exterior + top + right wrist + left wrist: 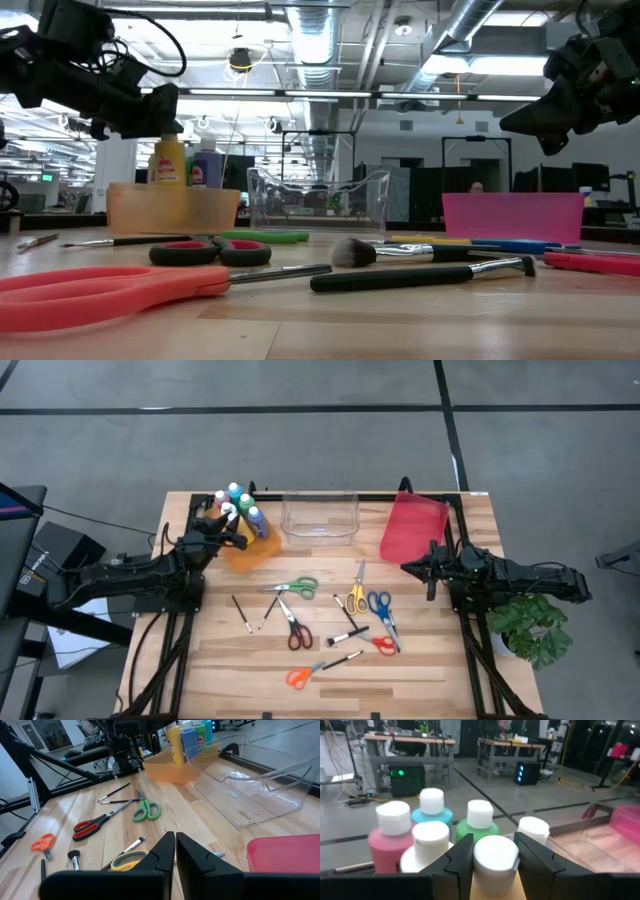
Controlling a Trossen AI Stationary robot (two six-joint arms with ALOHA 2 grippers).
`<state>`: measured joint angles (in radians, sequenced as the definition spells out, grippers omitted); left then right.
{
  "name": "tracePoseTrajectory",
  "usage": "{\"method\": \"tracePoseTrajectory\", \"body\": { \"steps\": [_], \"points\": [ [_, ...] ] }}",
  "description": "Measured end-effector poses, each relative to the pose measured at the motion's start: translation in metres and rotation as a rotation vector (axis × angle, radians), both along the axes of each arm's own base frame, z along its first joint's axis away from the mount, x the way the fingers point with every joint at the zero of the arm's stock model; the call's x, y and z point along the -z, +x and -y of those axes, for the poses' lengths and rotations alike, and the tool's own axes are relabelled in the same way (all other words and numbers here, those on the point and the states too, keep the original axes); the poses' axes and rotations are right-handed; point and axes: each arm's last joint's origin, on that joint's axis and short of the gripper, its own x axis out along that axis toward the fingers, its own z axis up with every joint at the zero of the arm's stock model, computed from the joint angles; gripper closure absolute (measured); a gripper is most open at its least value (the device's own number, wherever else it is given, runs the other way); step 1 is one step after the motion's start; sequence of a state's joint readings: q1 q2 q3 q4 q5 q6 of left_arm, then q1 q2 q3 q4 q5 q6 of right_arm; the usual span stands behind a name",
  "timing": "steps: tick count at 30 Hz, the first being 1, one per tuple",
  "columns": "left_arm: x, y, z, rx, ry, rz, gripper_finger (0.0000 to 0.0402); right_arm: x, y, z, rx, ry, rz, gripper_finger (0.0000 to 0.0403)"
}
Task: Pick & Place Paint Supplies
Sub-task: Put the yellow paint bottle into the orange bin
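Note:
The orange bin (248, 550) stands at the far left of the table and holds several white-capped paint bottles (240, 505): pink (390, 845), blue (432, 812), green (480, 827) and others. My left gripper (495, 857) is level at the bin's left side, shut on the cap of a yellow bottle (168, 165) among them. The bin wall hides that bottle's base. Scissors (295, 588) and thin brushes (242, 613) lie flat on the table's middle. My right gripper (175, 851) hangs shut beside the red bin (412, 528), touching nothing. My left gripper pinches the yellow bottle's white cap (495, 851) between its two fingers (462, 855), one on each side. The fingers come in level from the table's left side. The bottle stands upright below the cap, its lower part inside the orange bin; whether its base rests there is hidden.
A clear bin (320, 518) stands at the far middle between the orange and red bins. Red (292, 625), orange (300, 677), yellow (355, 598) and blue scissors (380, 605) and a makeup-style brush (345, 635) lie scattered mid-table. A plant (530, 625) stands off the right edge.

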<state>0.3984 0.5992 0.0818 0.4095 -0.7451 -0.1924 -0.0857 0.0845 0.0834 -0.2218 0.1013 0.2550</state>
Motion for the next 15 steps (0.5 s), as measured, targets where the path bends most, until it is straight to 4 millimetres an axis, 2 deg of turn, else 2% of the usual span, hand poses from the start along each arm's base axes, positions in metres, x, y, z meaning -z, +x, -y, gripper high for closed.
{"method": "tracePoseTrajectory", "body": {
  "steps": [8,15],
  "points": [
    [0.007,0.0072,-0.0034,0.013,-0.02,-0.048,0.0285,0.0,0.0,0.0,0.0,0.0,0.0,0.0388],
    [0.0071,0.0087,-0.004,0.02,0.009,-0.098,0.027,0.0,0.0,0.0,0.0,0.0,0.0,0.0388]
  ]
}}
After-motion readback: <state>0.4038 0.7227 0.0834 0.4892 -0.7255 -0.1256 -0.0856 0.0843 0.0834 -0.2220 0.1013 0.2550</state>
